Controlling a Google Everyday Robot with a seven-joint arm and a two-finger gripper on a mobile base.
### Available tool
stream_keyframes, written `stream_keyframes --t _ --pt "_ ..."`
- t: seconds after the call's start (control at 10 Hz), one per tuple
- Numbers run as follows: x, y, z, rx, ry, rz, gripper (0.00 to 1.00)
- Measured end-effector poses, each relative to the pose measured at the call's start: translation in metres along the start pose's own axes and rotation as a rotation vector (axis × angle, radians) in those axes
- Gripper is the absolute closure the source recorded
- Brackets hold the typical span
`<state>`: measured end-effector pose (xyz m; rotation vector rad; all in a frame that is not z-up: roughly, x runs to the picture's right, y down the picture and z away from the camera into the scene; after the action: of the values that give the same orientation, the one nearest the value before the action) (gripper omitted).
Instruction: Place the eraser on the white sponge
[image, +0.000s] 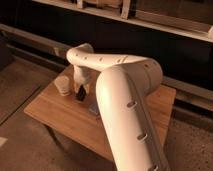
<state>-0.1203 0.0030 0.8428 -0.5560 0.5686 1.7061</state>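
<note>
- eraser: it cannot be picked out as its own shape. the only small dark mass in view is at the low end of the gripper (80, 93), above the table (52, 107), and i cannot tell whether part of that is the block.
- gripper: one, white, pointing down from the wrist. it hangs over the back left part of the tabletop, just right of the beige cylinder (63, 85). how far open it is, and whether it has hold of anything, cannot be told.
- white sponge (93, 107): one, lying flat on the table. only a small bluish-grey patch of it shows, because the arm (125, 100) covers the rest. the patch lies near the gripper, to its right and nearer the camera, not right under it.
- beige cylinder: one, standing upright on the table's back left area, close beside the gripper. whether the two touch cannot be told.
- arm: one, white and thick. it runs from the lower right foreground up to an elbow, then back left to the wrist, and it hides much of the table's middle and right.
- table: one, wooden and brown, seen corner-on, standing on a grey floor (20, 90).
- behind: a dark wall with one pale ledge (165, 27) running across the top.
</note>
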Motion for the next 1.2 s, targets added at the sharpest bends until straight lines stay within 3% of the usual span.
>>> stream_keyframes --t 0.3,0.5,0.9,1.2 --pt "0.011 -0.026 -0.023 0.018 -0.03 0.042 1.0" --pt "0.024 -0.05 -0.029 0.026 -0.026 0.097 1.0" --pt "0.053 -0.086 -0.017 0.058 0.031 0.187 1.0" --pt "0.063 -0.087 0.0 0.044 0.061 0.197 1.0"
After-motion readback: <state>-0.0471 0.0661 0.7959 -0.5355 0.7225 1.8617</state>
